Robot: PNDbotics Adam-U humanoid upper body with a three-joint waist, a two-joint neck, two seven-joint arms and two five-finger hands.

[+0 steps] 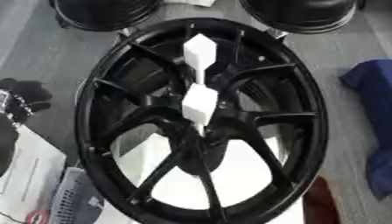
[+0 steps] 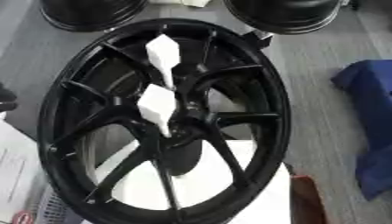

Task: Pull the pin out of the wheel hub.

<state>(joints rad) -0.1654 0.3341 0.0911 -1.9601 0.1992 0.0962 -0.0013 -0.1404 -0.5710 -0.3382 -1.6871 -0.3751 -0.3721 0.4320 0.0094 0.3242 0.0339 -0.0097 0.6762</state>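
A black multi-spoke wheel hub lies tilted in the middle of both views. Two white pins with blocky heads stick out of it. The upper pin stands near the far side of the spokes. The lower pin sits at the hub's centre, its thin tip pointing down into the black centre. Neither pin is touched by a hand. A black shape with silver parts at the left edge looks like my left hand, well apart from the wheel. My right hand shows in neither view.
Two more black wheels lie at the far edge. A blue cloth is on the right, a reddish-brown object at lower right. White papers and a grey ribbed object lie at lower left. White padding shows under the wheel.
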